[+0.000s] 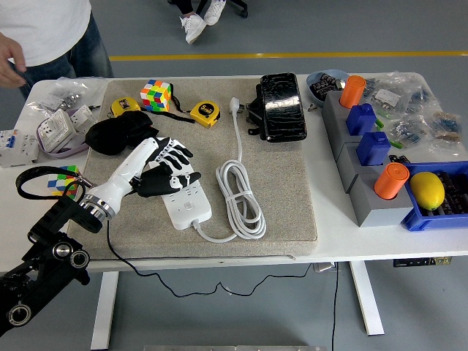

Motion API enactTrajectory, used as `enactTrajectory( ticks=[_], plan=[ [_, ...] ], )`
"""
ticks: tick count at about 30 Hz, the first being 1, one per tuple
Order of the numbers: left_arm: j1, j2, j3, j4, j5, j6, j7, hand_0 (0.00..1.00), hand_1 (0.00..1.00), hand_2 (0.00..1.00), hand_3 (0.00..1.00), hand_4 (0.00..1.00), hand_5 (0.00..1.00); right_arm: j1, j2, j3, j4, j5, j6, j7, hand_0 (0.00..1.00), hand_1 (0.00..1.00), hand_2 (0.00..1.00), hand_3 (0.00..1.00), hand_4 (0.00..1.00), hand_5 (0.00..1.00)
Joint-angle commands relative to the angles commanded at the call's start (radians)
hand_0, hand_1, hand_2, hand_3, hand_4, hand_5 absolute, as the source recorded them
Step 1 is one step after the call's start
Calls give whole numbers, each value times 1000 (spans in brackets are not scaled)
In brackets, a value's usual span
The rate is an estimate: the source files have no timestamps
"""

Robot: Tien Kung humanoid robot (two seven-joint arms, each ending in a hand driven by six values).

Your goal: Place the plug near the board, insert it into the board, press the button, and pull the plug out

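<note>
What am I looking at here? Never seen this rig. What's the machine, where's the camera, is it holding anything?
One camera, high on a humanoid robot, looks down over its white table. The left hand, white and black with five fingers on a black arm, lies spread over the far end of a white power strip on a grey mat; it grips nothing. The strip's coiled cable ends in a loose plug. A person stands at the far left. The right arm is out of view.

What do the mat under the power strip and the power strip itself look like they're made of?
The mat looks like grey-beige felt or short-pile fabric: matte, finely speckled, soft rounded edges. The power strip looks like hard white plastic, smooth and slightly glossy, with moulded sockets; the left hand covers its far end.
</note>
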Motion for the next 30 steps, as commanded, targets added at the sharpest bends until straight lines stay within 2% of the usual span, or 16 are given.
enactTrajectory(
  ticks=[11, 12, 15, 17, 18, 19, 23, 24, 29, 30],
  plan=[
    [1, 11, -4, -19, 14, -19, 16, 388, 495, 527, 540, 879, 345, 1, -3, 0, 1, -1, 0, -1, 561, 653, 639, 540, 916, 452],
    [2, 13, -8, -27, 24, -34, 34, 266, 399, 465, 635, 886, 330, 0, -3, -1, 1, 0, 0, -1, 561, 654, 639, 540, 916, 452],
    [7, 26, -22, -74, 72, -112, 120, 266, 399, 465, 635, 886, 330, -1, -4, -2, 1, 0, 0, 0, 561, 654, 639, 540, 916, 452],
    [9, 35, -29, -109, 107, -179, 199, 266, 399, 465, 635, 886, 330, -2, -4, -2, 1, 0, 0, 0, 561, 654, 639, 540, 916, 452],
    [9, 37, -31, -120, 118, -206, 234, 149, 177, 278, 873, 902, 276, -3, -3, -2, 1, 0, 0, -1, 561, 653, 639, 539, 916, 452],
    [10, 43, -34, -141, 132, -242, 277, 149, 177, 278, 873, 902, 276, -3, -3, -2, 1, -1, 1, -1, 561, 653, 639, 539, 916, 452],
    [10, 51, -35, -167, 134, -331, 380, 149, 177, 278, 873, 902, 276, -3, -1, -1, 0, 1, 0, -1, 561, 653, 639, 539, 916, 452],
    [11, 52, -36, -171, 134, -352, 403, 75, 82, 152, 917, 705, 2, -3, 0, -1, 0, 1, 1, -1, 561, 653, 639, 540, 916, 451],
    [16, 59, -37, -184, 125, -446, 503, 75, 82, 152, 917, 705, 2, -3, 1, 4, 1, -1, 0, 0, 561, 653, 639, 540, 916, 451],
    [18, 62, -37, -187, 124, -458, 512, 61, 80, 145, 910, 783, 2, -3, 2, 5, 1, -1, 0, 0, 561, 654, 639, 540, 916, 451]
  ],
)
